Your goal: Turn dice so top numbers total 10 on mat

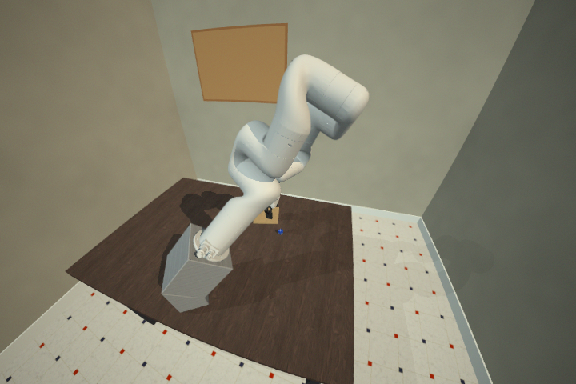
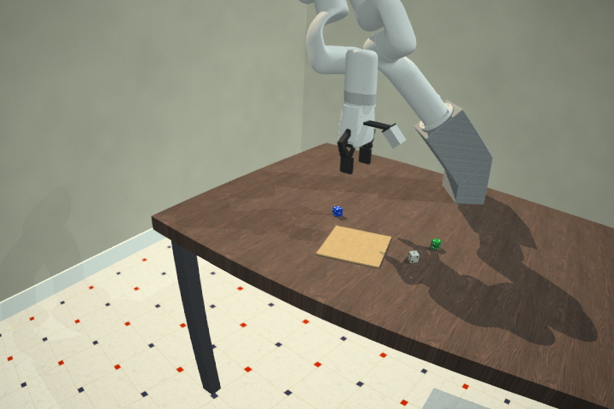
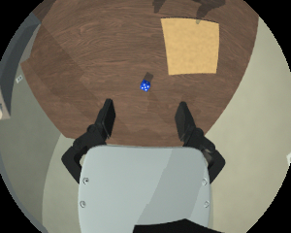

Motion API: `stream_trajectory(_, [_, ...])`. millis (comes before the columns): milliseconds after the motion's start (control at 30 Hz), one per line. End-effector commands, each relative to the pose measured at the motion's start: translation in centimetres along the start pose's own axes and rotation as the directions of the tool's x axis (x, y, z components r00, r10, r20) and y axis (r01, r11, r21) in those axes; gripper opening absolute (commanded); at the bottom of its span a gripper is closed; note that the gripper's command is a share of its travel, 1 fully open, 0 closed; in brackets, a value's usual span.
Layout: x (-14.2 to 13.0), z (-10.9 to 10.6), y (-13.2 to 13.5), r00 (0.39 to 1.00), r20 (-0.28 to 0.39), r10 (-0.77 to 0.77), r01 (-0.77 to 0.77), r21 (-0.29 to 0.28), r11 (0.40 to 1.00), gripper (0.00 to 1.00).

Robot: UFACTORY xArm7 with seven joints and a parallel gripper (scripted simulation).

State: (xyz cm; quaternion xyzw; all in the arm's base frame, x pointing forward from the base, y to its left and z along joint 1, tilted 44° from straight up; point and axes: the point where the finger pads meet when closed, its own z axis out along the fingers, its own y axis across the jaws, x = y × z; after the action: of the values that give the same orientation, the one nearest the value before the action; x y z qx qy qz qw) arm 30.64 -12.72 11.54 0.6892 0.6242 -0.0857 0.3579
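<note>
Nothing done: the mat point(image 2: 355, 245) carries no dice. The blue die point(image 2: 337, 210), white die point(image 2: 414, 256) and green die point(image 2: 436, 244) all sit off the mat. The gripper point(image 2: 355, 161) is spread, empty, high above.

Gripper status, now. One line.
Gripper: open, holding nothing, above the table, apart from all three dice.
</note>
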Motion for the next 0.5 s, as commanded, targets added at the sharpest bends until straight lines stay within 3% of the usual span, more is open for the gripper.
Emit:
stream_trajectory(0, [0.0,0.7,0.2,1.000,0.002,0.001,-0.001,-0.007,1.000,1.00])
stream_trajectory(467, [0.0,8.0,0.3,1.000,0.002,0.001,-0.001,-0.007,1.000,1.00])
